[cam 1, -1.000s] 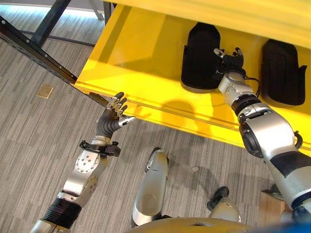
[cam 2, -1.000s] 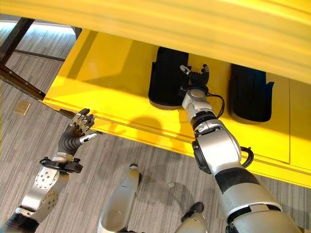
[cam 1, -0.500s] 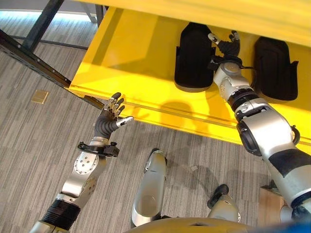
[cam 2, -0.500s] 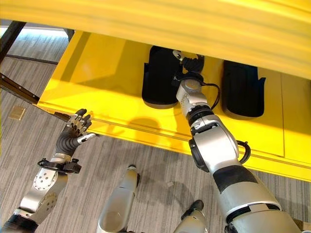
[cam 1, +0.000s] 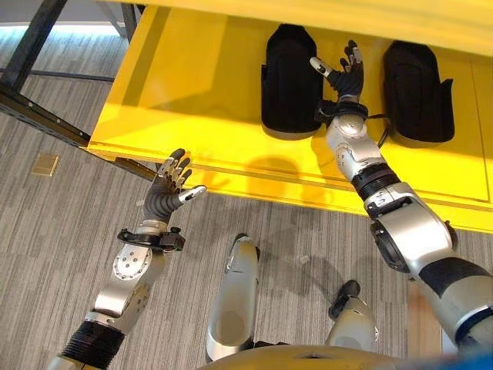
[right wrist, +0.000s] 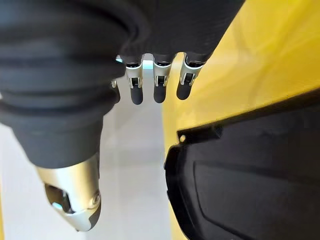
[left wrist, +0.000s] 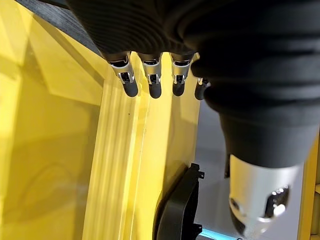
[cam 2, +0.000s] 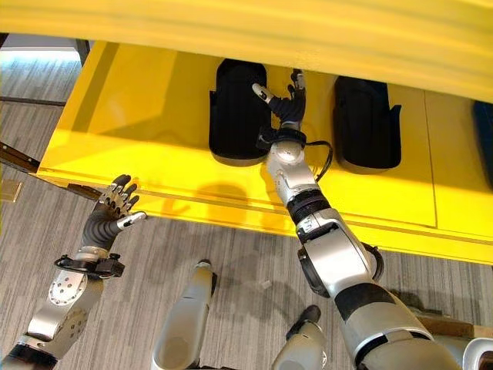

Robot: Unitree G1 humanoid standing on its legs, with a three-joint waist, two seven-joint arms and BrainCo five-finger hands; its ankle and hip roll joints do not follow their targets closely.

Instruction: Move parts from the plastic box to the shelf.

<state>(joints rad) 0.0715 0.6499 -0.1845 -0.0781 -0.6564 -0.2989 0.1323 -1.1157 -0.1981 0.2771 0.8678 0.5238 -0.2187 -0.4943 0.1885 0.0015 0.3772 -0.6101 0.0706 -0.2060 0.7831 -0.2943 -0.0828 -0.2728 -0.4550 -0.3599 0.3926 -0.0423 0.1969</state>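
1. Yellow shelf (cam 1: 200,85) ran across the upper part of the head views, its front lip slanting down toward the right.
2. Two black parts lay flat on the shelf: one part (cam 1: 289,81) at upper centre, a second part (cam 1: 416,81) at upper right, well apart.
3. Right hand (cam 1: 344,73) was over the shelf in the gap between the two parts, just beside the centre one. Fingers straight and spread, thumb out to the side, holding nothing.
4. Right wrist view showed those fingers (right wrist: 159,85) extended, with the edge of a black part (right wrist: 245,175) near them; contact could not be told.
5. Left hand (cam 1: 169,189) was at lower left of centre, in front of the shelf's front lip over grey floor (cam 1: 54,231). Fingers straight, fanned, empty.
6. Small tan block (cam 1: 45,164) lay on the floor at far left.
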